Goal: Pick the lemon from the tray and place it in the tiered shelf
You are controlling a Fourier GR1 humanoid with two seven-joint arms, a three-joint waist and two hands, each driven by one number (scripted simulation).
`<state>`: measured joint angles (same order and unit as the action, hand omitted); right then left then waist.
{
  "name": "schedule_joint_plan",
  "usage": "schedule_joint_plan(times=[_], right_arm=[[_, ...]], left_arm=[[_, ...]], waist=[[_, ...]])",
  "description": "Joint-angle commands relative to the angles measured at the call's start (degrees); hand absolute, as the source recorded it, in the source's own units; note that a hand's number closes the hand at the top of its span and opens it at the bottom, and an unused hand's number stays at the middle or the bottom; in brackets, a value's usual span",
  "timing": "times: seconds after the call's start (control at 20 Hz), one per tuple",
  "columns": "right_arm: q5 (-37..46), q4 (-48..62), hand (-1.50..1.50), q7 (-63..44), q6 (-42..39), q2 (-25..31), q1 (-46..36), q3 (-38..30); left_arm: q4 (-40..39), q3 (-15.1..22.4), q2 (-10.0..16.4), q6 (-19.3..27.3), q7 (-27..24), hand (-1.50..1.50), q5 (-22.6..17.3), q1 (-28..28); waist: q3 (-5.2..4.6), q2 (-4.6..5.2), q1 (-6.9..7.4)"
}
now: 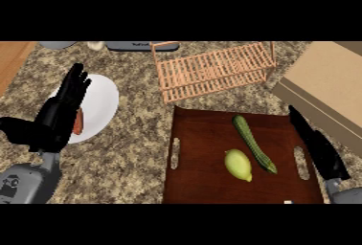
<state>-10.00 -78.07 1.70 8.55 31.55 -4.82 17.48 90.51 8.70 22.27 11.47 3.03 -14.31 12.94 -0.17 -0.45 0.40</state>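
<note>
A yellow lemon lies on the dark brown tray, near its middle. A long green cucumber lies just right of the lemon, running diagonally. The copper wire tiered shelf stands beyond the tray at the back. My right hand hovers over the tray's right edge, fingers straight, open, apart from the lemon. At the left, my left hand is open with fingers up, resting over a white plate.
An orange carrot-like piece lies on the white plate, partly hidden by my left hand. A cardboard box sits at the right. A grey appliance shows at the back edge. A wooden surface borders the far left.
</note>
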Motion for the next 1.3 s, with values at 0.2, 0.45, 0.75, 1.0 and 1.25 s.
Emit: schedule_joint_plan(times=[0.2,0.45,0.75,1.0,1.25], right_arm=[[-5.03,-3.43,-1.5,22.43,6.59,-2.56,6.19,-14.24],[-13.64,1.81,1.5,29.36,5.57,-10.31,9.82,-20.53],[-13.62,4.44,-1.5,45.5,-11.82,-9.4,10.74,-18.35],[-5.62,-3.03,-1.5,45.44,-11.54,-6.07,15.12,-13.97],[5.82,-14.82,-1.5,33.43,-5.28,1.35,23.68,-7.72]], left_arm=[[-7.61,3.06,1.26,-0.95,0.76,0.0,4.31,-7.89],[-9.92,6.67,-0.48,-3.37,-0.28,0.0,4.51,-12.51],[-11.29,6.3,0.27,-5.67,-0.07,0.0,5.19,-10.33],[-10.38,6.62,-1.32,-5.24,-0.2,0.0,6.65,-11.77],[-12.44,5.93,-1.35,-6.14,-3.62,0.0,5.86,-13.59]], waist=[[0.4,0.27,-3.83],[0.46,0.44,-2.47],[0.24,0.44,-0.98],[0.16,0.32,-0.67],[-0.15,0.26,-1.38]])
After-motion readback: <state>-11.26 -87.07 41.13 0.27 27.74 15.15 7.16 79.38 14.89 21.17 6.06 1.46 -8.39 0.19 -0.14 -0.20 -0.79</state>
